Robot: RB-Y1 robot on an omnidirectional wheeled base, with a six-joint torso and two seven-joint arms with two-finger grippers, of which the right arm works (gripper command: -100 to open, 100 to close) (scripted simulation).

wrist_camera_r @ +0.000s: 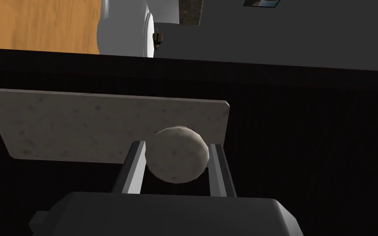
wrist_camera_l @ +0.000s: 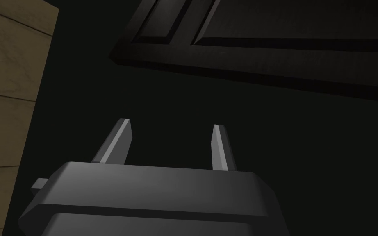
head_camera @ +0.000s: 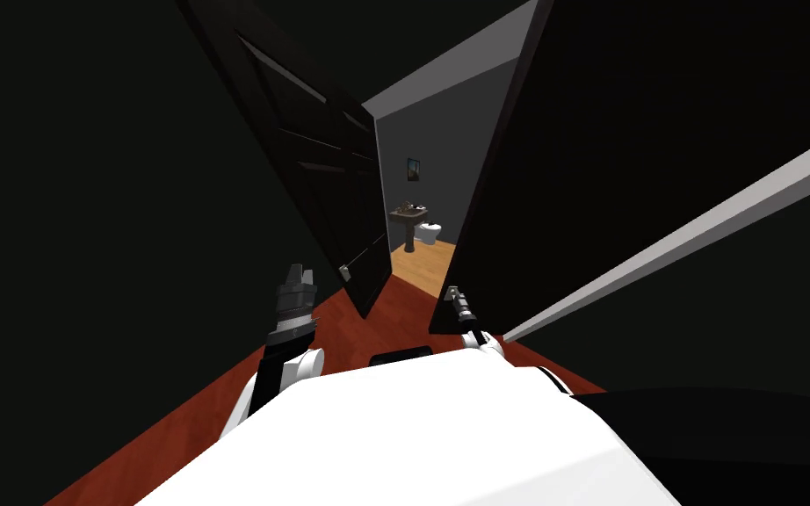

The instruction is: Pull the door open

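Squeezing knob [wrist_camera_r: 178, 153], right fingers [wrist_camera_r: 135, 168], left fingers [wrist_camera_l: 116, 141] spread

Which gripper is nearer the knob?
Right. The right gripper is shut on the knob, fingers pressing its sides. The left gripper hangs open, apart from it, facing a dark panelled door.

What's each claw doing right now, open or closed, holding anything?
Left claw: open, holding nothing.
Right claw: closed on the round door knob.
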